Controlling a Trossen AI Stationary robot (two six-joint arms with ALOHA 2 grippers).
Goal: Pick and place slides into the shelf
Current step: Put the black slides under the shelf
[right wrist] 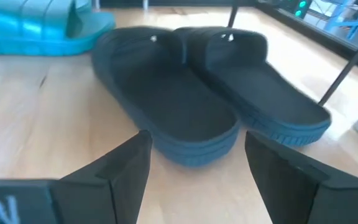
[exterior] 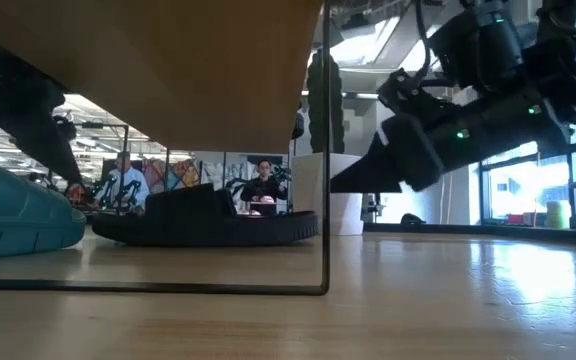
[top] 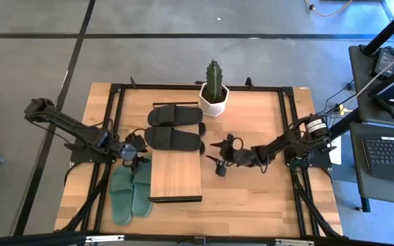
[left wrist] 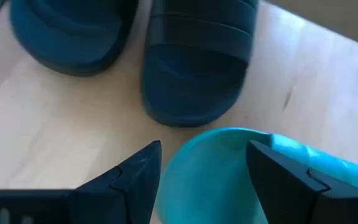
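- Wooden plank top of the shelf (top: 176, 179) lies in the middle of the table (top: 252, 205), and the low view shows it hanging above the tabletop on its thin black frame
- One black pair of slides (top: 175, 127) lies side by side at the far end of the shelf, next to a potted cactus (top: 214, 89); whether they sit under the plank or just past it I cannot tell
- The green pair of slides (top: 130, 195) rests on the table along the shelf's left side
- Only these four slides show, so I judge the task partly done: the black pair is stowed and only the green pair is left to place
- The left gripper (top: 134, 154) hovers at the toe end of the green pair, fingers spread wide on either side of one green slide (left wrist: 229, 180), not yet pinching it
- The right gripper (top: 221, 156) hangs just right of the shelf, aimed at the nearer black slide (right wrist: 166, 106), jaws wide apart and holding nothing
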